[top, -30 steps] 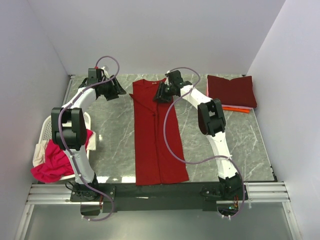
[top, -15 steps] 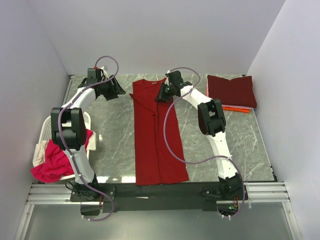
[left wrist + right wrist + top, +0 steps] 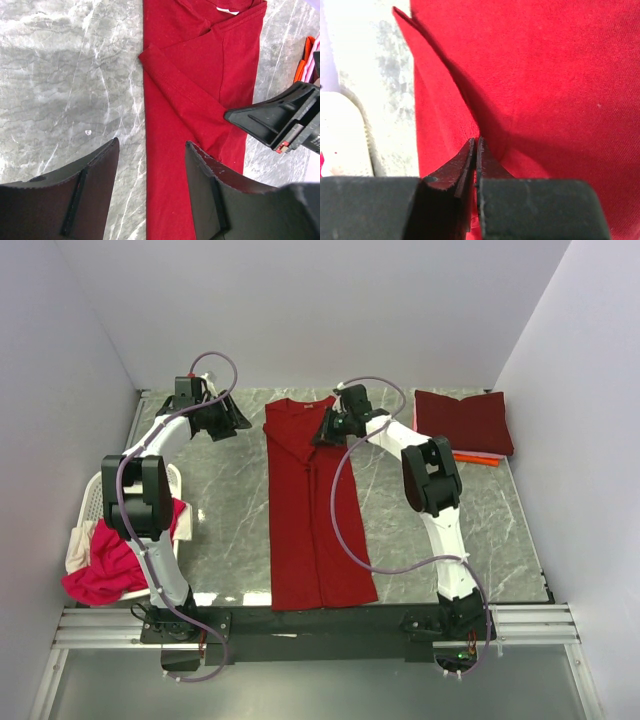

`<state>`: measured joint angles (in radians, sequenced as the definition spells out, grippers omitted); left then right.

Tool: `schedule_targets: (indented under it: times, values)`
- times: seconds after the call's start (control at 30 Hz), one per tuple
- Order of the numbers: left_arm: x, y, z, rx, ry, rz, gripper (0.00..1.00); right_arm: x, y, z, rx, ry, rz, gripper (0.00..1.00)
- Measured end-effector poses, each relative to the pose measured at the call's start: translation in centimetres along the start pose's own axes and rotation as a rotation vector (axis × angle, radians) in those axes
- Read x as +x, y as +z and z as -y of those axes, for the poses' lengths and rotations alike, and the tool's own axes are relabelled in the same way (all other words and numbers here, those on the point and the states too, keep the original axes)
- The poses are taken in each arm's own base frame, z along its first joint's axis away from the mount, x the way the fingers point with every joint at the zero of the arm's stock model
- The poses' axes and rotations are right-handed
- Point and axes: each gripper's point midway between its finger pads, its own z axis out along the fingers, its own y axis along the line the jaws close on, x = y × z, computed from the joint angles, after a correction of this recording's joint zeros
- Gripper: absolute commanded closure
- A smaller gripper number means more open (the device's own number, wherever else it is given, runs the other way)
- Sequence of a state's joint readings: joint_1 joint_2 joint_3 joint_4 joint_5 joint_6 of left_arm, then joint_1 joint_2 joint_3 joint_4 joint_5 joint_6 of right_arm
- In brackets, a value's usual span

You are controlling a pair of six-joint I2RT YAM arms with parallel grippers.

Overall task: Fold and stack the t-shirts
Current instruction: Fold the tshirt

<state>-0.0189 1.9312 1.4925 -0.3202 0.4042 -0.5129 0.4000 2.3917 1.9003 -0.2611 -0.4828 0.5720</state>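
Observation:
A large dark red t-shirt lies folded into a long strip down the middle of the table, collar at the far end. My right gripper is down on its upper right edge. In the right wrist view its jaws are pressed together on a raised pinch of the red cloth. My left gripper hangs open just left of the shirt's top. In the left wrist view its tips straddle the shirt's left edge from above. A folded maroon t-shirt rests on an orange one at the back right.
A white lattice basket stands at the left edge behind the left arm, with a magenta-pink shirt and a cream one spilling out. Grey walls close in the back and both sides. The table top is grey marble.
My right gripper has closed on the dark red shirt's upper right edge and shifted slightly to the right. The left arm and its open gripper have not moved.

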Motion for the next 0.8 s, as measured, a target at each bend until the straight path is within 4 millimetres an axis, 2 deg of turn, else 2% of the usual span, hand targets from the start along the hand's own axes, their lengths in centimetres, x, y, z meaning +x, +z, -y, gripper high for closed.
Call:
schedule_targets:
  times: [0.3, 0.57, 0.8]
  values:
    - [0.3, 0.3, -0.2, 0.004, -0.004, -0.014, 0.40, -1.6, -1.3, -1.3, -0.028, -0.017, 0.062, 0.95]
    - [0.9, 0.7, -0.5, 0.006, -0.013, -0.036, 0.40, -1.1, -1.6, -0.7, -0.011, -0.014, 0.068, 0.95]
    - [1.1, 0.8, -0.4, 0.010, -0.015, -0.042, 0.39, 0.0, -1.7, 0.6, 0.029, -0.005, 0.064, 0.93]
